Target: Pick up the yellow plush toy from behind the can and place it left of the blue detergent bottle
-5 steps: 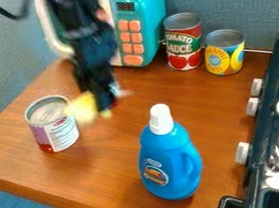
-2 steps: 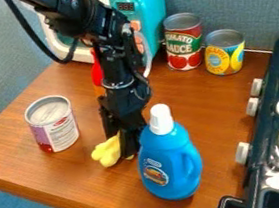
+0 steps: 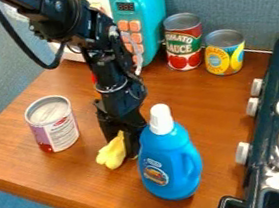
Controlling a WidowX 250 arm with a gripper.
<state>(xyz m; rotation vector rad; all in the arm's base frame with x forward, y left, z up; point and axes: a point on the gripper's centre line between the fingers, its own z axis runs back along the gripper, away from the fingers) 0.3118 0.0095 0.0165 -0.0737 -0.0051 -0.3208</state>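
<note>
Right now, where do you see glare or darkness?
Camera view: bright reflections on the black toy stove's glossy near edge, small highlights on the robot arm's joints; the black gripper beside the yellow object is too dark to show detail.

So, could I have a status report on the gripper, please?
Gripper low, at yellow item. Blue bottle close by, possibly crowding it.

The end effector (image 3: pixel 129 151) touches a yellow plush toy.
</note>
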